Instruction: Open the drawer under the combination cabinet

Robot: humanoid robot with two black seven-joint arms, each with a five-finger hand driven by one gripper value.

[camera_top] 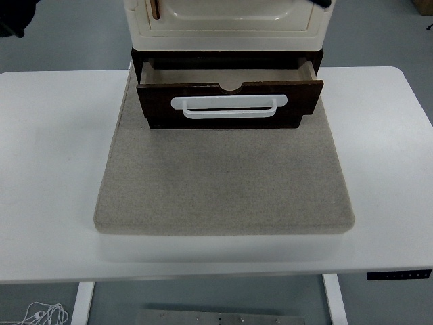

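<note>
Mat [223, 183] and table [54, 169] toward the near, left and right edges are left unobstructed; the far-edge middle is blocked by cabinet [226, 17] and pulled-out drawer [230, 101].

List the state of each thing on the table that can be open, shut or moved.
drawer: pulled partly out, inside looks empty where visible
handle: free, nothing gripping it
cream cabinet door: shut
grey mat: flat on the table, under the cabinet
</note>
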